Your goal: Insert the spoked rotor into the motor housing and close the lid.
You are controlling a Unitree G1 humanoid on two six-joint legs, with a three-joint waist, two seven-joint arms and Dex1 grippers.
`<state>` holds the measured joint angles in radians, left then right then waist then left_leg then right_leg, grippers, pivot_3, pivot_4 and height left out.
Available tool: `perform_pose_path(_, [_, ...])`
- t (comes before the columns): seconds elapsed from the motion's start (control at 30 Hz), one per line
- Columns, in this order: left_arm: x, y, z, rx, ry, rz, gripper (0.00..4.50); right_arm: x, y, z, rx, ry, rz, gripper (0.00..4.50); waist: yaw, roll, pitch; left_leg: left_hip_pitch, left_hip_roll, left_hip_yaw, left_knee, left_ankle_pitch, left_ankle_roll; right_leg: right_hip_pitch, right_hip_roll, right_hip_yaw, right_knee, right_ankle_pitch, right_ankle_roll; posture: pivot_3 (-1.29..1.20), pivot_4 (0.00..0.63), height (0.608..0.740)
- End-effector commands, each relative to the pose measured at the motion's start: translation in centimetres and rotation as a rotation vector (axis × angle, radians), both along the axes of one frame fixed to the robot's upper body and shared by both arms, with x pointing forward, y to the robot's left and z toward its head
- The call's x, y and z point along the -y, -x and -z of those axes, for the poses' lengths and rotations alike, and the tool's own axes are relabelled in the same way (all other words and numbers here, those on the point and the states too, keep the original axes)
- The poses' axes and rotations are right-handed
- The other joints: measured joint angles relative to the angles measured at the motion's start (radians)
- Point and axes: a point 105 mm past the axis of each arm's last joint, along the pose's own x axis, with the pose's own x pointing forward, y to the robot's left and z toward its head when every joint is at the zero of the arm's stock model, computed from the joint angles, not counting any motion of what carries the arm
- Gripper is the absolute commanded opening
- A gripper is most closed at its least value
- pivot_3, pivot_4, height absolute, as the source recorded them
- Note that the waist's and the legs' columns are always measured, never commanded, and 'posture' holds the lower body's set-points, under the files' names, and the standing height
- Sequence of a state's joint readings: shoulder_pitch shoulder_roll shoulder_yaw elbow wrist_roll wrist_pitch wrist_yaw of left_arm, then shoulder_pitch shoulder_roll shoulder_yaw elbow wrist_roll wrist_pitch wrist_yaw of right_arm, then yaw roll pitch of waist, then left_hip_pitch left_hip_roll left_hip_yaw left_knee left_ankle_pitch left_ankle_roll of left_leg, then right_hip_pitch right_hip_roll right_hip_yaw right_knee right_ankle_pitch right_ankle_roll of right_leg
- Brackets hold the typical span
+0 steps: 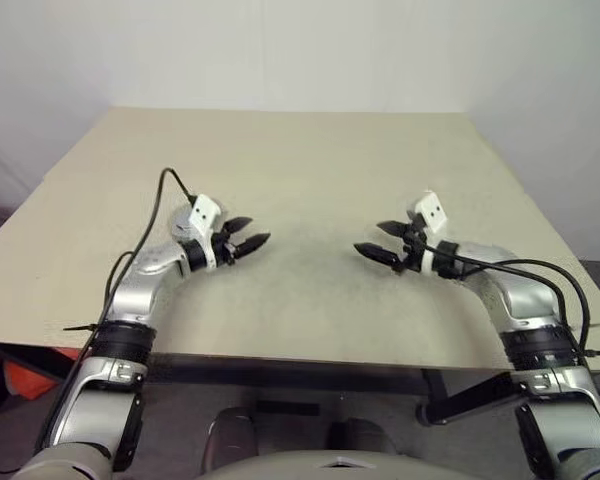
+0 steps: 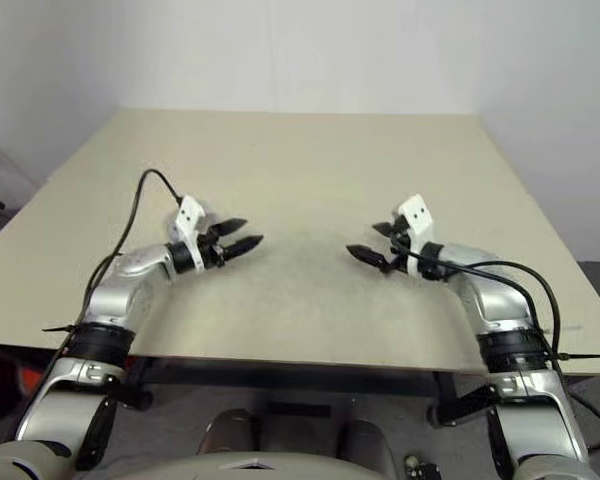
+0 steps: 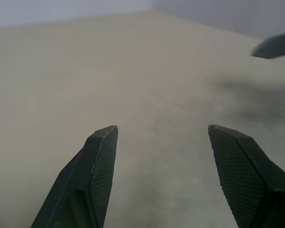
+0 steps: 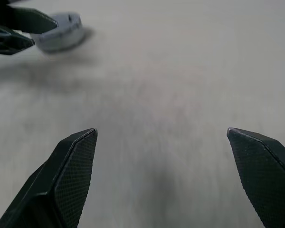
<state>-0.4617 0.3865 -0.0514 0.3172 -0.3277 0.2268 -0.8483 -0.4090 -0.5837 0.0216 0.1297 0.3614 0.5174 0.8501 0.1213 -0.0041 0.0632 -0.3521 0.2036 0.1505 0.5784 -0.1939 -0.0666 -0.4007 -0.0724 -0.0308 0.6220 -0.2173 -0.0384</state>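
The left pincer (image 1: 252, 233) hovers above the beige worktop (image 1: 300, 160) with its two black fingers (image 3: 97, 161) spread apart — nothing between them. It points across toward the right pincer (image 1: 378, 242), which faces back at it with a bare stretch of worktop between the two. The right pincer stands wide — also holding nothing. In the right wrist view the left pincer's dark fingertips sit beyond the right one's own fingers (image 4: 71, 175). A round grey part, likely the motor housing, can be made out behind the left pincer.
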Motion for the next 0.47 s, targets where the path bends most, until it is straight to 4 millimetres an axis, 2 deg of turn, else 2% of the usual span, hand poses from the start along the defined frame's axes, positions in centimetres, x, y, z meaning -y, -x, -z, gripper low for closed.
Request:
perform_pose_path(0.03, [1.5,0.3,-1.4,0.088,-0.031,0.070,3.20,-0.1,-0.3,-2.0,0.101,0.024,-0.021,4.50,-0.002,0.000,0.000,0.000,0.000,0.001,0.001,0.000,0.000,0.000,0.000,0.000,0.001,0.000,-0.001,0.00,0.000,0.740])
perform_pose_path(0.47, [2.4,0.1,-2.2,0.108,-0.039,0.107,3.20,-0.4,-1.0,-2.3,0.125,0.017,0.001,4.50,0.001,0.000,0.000,0.002,0.001,0.000,0.002,0.001,0.004,0.001,0.000,0.000,0.001,0.001,-0.001,0.00,0.000,0.740])
